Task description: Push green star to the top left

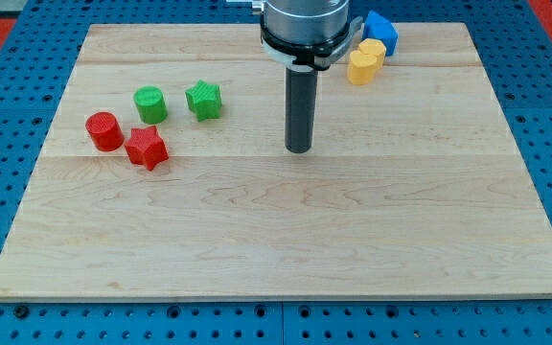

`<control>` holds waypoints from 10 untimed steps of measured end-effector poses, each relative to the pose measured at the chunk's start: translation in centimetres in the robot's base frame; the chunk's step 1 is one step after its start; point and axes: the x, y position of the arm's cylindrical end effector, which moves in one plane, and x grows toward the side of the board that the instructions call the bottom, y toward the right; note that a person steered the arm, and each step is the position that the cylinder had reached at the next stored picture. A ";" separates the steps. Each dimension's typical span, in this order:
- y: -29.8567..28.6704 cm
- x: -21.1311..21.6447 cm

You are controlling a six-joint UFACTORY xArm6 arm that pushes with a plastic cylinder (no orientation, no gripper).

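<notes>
The green star (204, 100) lies on the wooden board at the view's upper left, just right of a green cylinder (149, 103). My tip (299, 149) rests on the board near the middle, to the right of the star and slightly lower, well apart from it. The dark rod rises from the tip to the arm's mount at the view's top.
A red cylinder (104, 130) and a red star (147, 147) lie below and left of the green blocks. Two yellow blocks (365, 60) and a blue block (380, 29) sit at the view's top right, partly behind the arm. The wooden board (286, 240) lies on a blue pegboard.
</notes>
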 end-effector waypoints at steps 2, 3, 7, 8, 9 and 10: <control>-1.1 0.0; -1.8 0.0; -10.3 -0.1; -11.0 -4.0; -12.1 -7.5; -13.2 -11.3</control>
